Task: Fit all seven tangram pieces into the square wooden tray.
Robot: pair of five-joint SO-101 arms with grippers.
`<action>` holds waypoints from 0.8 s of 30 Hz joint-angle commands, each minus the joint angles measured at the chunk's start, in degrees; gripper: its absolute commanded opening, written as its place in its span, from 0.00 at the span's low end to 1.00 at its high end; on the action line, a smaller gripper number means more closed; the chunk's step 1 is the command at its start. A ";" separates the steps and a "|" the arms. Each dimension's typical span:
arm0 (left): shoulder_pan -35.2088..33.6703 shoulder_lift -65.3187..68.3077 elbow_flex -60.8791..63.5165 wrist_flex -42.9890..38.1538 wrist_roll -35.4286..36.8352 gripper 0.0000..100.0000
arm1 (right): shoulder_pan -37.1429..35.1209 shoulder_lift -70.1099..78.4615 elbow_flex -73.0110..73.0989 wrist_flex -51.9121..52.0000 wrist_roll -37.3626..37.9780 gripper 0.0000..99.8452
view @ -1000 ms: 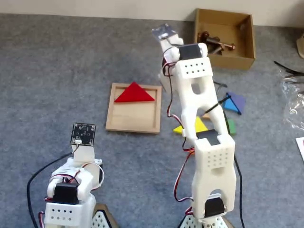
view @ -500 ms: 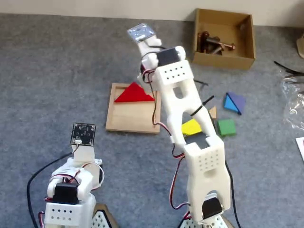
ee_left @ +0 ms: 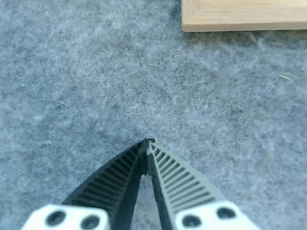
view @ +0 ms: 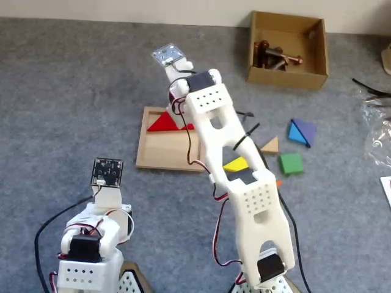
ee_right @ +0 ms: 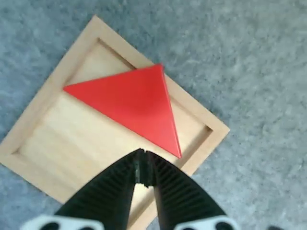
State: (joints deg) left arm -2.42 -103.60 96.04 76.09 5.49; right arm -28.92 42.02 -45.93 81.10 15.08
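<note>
At 7 o'clock the left gripper (ee_left: 147,143), its tips pressed together, hangs over the grey carpet (view: 73,91). Near centre lies the square pale wooden tray (view: 165,151), with a flat red triangle (view: 160,124) against its 12 o'clock edge. The right gripper (ee_right: 143,155), likewise closed, hovers above the tray. Toward 3 o'clock lie a yellow piece (view: 235,163), a tan triangle (view: 270,145), a green square (view: 291,163) and a blue triangle (view: 297,132). An open cardboard box (view: 287,76) sits at 1 o'clock.

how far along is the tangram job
Done: one red triangle lies in the square wooden tray. In hand: nothing; the right gripper is shut above the tray, the left gripper shut over the carpet. To go: the yellow piece, tan triangle, green square, blue triangle and purple piece outside.
</note>
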 commanded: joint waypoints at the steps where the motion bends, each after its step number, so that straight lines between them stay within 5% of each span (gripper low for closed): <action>1: 1.01 -0.40 1.10 -0.18 0.35 0.01 | -1.01 -1.19 -0.57 -2.42 -0.09 0.00; 9: 1.01 -0.40 1.10 -0.18 0.35 0.01 | -0.92 -1.10 -0.40 -3.47 6.33 0.00; 24: 1.01 -0.40 1.10 -0.18 0.35 0.01 | -0.40 -1.27 -0.31 -4.18 6.68 0.00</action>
State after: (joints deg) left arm -2.42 -103.60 96.04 76.09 5.49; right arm -29.27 42.02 -45.93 77.49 20.97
